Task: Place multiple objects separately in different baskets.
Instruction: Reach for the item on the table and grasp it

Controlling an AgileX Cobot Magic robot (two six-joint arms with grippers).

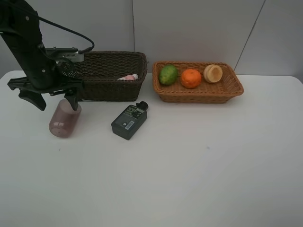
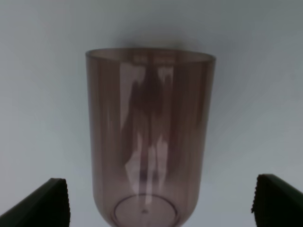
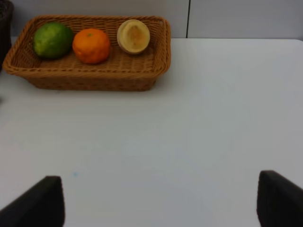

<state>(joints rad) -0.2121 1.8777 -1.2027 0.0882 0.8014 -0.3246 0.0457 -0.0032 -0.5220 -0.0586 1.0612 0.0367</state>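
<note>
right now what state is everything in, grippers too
purple cup: on the table, seemingly on its side, ungripped
left gripper: open, straddling the cup's base, no contact
right gripper: open, empty
dark-green bottle: flat on the table, capped
pink bottle: lying in the dark basket
green fruit: in the tan basket
orange: in the tan basket
peach-coloured fruit: in the tan basket

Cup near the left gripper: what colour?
The cup is translucent dusky purple; left wrist view shows it best.

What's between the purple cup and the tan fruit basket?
A flat dark-green black-capped bottle lies between the translucent purple cup and the orange-tan wicker basket, seen in the exterior high view.
</note>
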